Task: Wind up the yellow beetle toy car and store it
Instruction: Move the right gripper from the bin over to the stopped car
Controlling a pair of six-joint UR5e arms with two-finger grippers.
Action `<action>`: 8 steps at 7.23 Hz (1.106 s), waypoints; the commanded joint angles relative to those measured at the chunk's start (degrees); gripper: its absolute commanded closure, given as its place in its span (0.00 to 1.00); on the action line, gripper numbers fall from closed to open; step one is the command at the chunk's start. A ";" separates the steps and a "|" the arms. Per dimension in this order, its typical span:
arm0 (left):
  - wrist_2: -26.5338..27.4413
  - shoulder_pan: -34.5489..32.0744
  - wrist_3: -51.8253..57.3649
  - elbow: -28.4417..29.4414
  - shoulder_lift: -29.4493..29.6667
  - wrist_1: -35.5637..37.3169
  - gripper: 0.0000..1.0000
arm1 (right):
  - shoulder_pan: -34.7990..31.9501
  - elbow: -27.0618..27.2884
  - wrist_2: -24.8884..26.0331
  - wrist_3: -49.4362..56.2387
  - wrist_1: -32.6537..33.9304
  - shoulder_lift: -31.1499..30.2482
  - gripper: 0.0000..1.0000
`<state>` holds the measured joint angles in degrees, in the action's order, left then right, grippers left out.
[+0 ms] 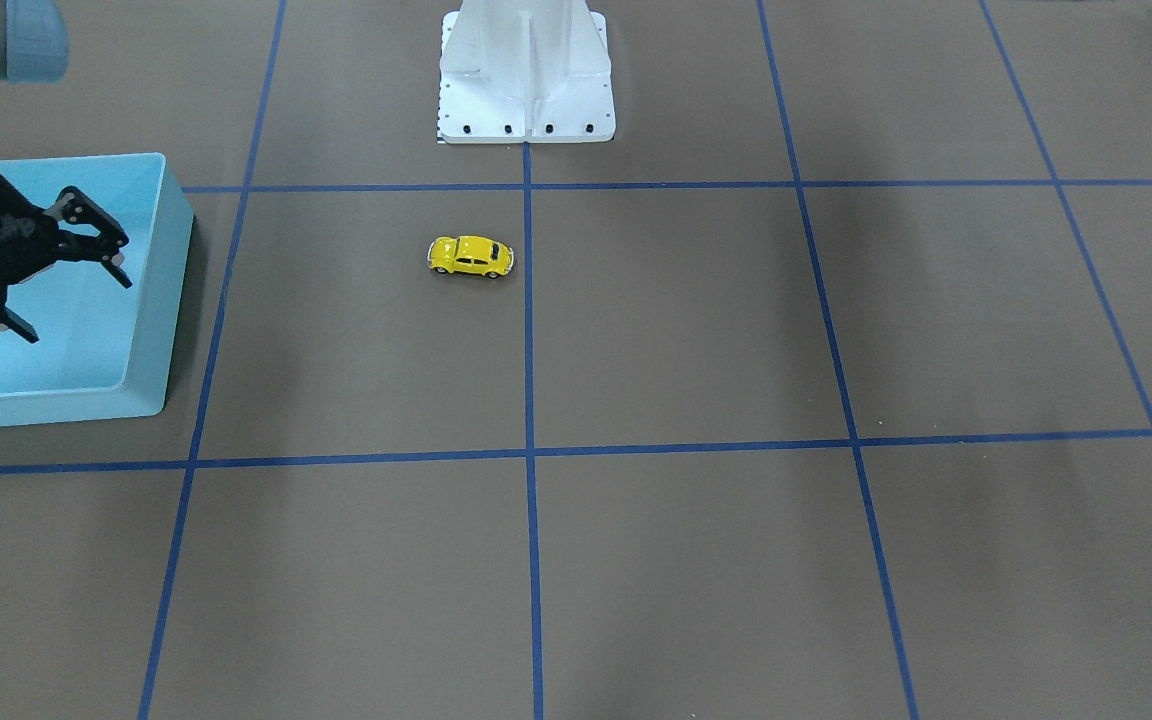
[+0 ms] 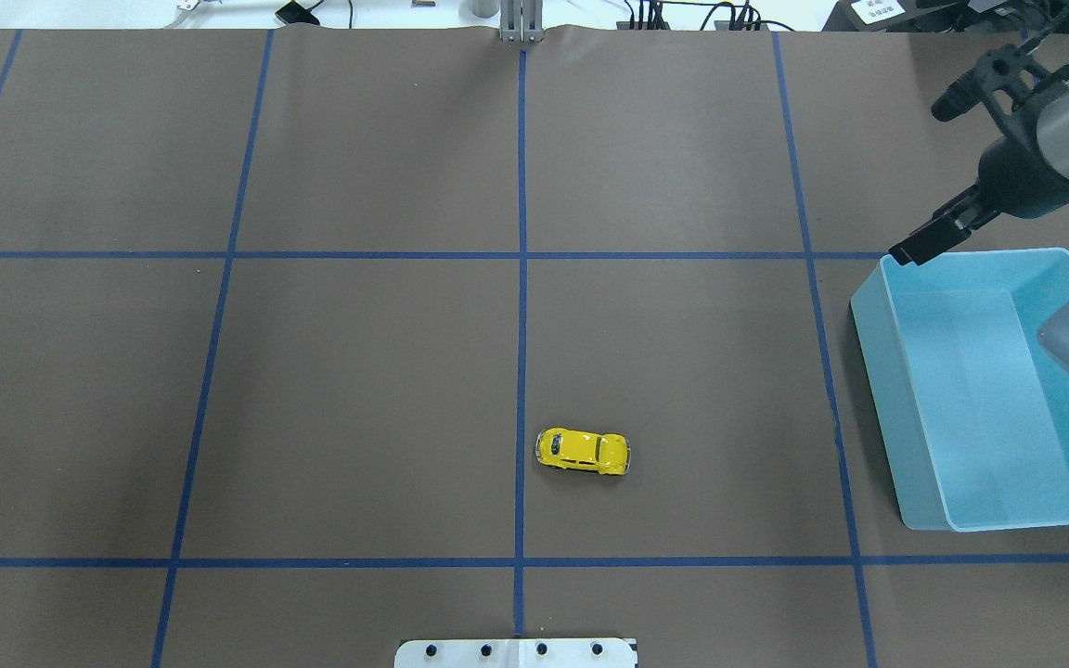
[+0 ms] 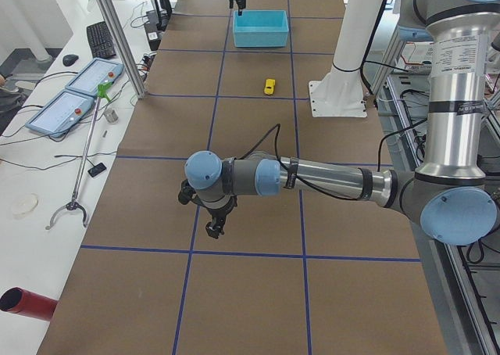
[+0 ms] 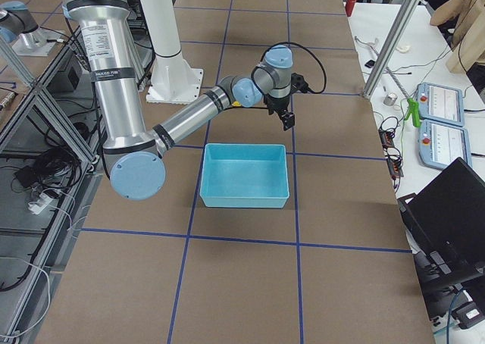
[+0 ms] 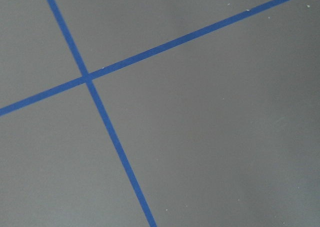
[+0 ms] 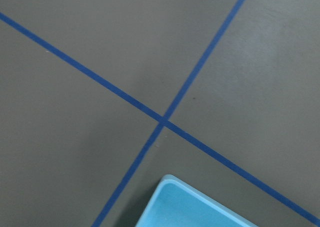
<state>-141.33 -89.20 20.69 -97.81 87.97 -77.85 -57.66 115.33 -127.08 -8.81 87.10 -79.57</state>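
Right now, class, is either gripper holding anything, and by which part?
Nothing is held. The yellow beetle toy car sits free on the table; the right gripper is open and empty. The left gripper is far from it.

Your front view cuts the light blue bin [image 1: 158,300] at its edge; the left pincer [image 3: 212,230] looks too small to judge.

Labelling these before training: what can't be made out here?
Left hand: only in the left side view, small; open or shut unclear.
Car: underside hidden in every view.
Bin: corner cut off by the front view's edge; right hand covers part of its inside.
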 commanded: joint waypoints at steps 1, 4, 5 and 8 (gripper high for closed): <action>0.26 -1.24 0.23 2.96 -0.61 0.77 0.00 | 7.71 3.85 -0.10 0.02 0.09 0.38 0.00; 0.61 -1.24 -0.30 2.81 -0.34 1.29 0.00 | 19.73 6.84 1.39 0.28 -0.08 3.70 0.00; 0.61 -1.16 -0.47 2.72 -0.26 1.47 0.00 | 24.65 6.49 6.00 0.28 -0.08 5.38 0.00; 0.61 -1.77 -1.62 2.72 -0.34 2.44 0.00 | 31.82 0.81 12.62 3.07 -0.17 10.55 0.00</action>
<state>-140.71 -90.63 19.21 -95.09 87.66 -75.58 -27.71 119.45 -117.01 -7.90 86.99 -71.70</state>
